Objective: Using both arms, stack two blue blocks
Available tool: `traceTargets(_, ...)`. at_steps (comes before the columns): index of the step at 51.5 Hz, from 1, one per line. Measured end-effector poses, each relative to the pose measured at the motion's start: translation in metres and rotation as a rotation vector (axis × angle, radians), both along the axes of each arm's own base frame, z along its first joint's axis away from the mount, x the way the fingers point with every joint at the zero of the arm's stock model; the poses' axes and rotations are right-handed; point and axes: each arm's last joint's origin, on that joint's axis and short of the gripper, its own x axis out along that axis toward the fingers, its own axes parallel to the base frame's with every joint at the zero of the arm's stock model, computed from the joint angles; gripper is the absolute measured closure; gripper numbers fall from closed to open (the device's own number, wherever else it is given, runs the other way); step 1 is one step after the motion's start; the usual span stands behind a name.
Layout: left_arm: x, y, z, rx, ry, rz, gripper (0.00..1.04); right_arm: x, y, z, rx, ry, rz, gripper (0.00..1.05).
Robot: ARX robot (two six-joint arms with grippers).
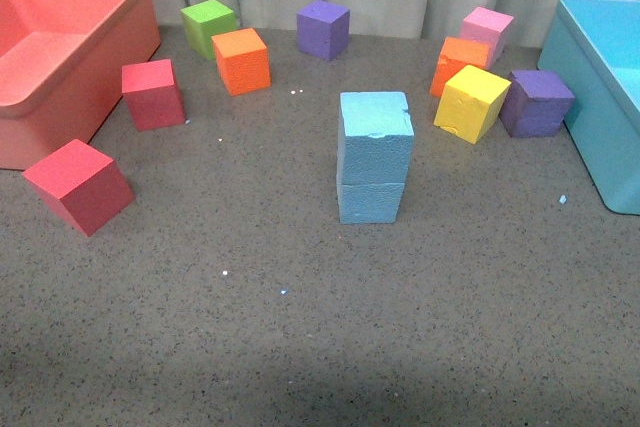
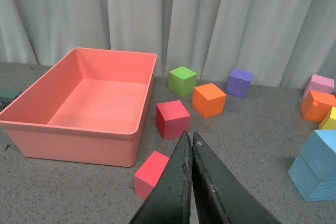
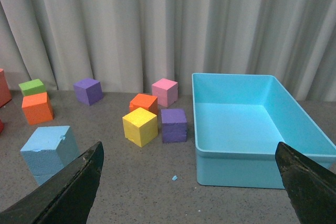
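The two blue blocks stand stacked in the middle of the table, the upper blue block [image 1: 375, 130] squarely on the lower blue block [image 1: 371, 199]. Neither arm shows in the front view. In the left wrist view my left gripper [image 2: 190, 136] is shut with nothing between its fingers, and the stack [image 2: 318, 167] sits apart from it near the frame's edge. In the right wrist view my right gripper [image 3: 189, 148] is wide open and empty. The stack [image 3: 49, 151] shows just beyond one of its fingers [image 3: 73, 187].
A salmon bin [image 1: 70, 7] stands at the left and a light-blue bin [image 1: 600, 112] at the right. Around the stack lie two red cubes [image 1: 79, 185], orange [image 1: 241, 60], green [image 1: 209, 25], purple [image 1: 323, 28], yellow [image 1: 471, 102] and pink [image 1: 487, 29] cubes, and another purple cube [image 1: 536, 102].
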Motion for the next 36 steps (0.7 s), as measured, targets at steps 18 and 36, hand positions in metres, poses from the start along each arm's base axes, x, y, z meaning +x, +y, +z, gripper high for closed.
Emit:
traceTargets(18, -0.014, 0.000, 0.004, 0.000, -0.013, 0.000, 1.01, 0.000, 0.000, 0.000, 0.000, 0.000, 0.000, 0.09)
traceTargets(36, -0.025, 0.000, 0.004, 0.000, -0.015, 0.000, 1.01, 0.000, 0.000, 0.000, 0.000, 0.000, 0.000, 0.09)
